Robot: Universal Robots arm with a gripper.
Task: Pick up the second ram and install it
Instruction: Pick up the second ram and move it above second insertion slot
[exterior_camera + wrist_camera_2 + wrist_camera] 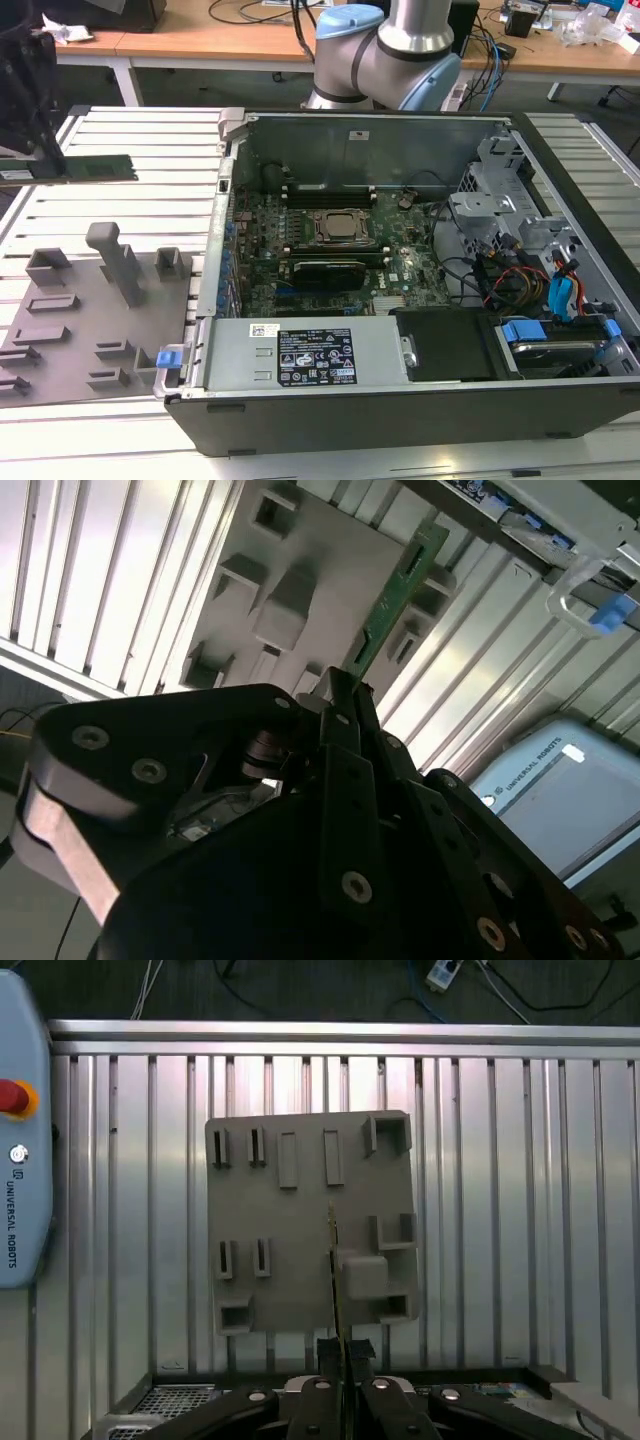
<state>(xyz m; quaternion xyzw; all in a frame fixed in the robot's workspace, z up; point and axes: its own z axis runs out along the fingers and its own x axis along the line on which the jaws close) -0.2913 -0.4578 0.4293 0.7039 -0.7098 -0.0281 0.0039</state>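
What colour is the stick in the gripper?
The second ram is green; best in the second wrist view.

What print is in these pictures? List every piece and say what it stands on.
Teach pendant: one line of maker's lettering, a brand name, not quoted.
Power supply label: dense print, too small to read.
Small sticker beside it: too small to read.
The second ram, held in the fingers: nothing legible.

Robotics lab or workshop. Evidence: industrial robot arm (400, 50); slatted aluminium tabletop (120, 130) bearing an opened desktop computer case (340, 430) and a grey fixture tray (70, 330); teach pendant (20, 1190) with red stop button (12, 1097); wooden desks (200, 40) strewn with cables (250, 10) behind.
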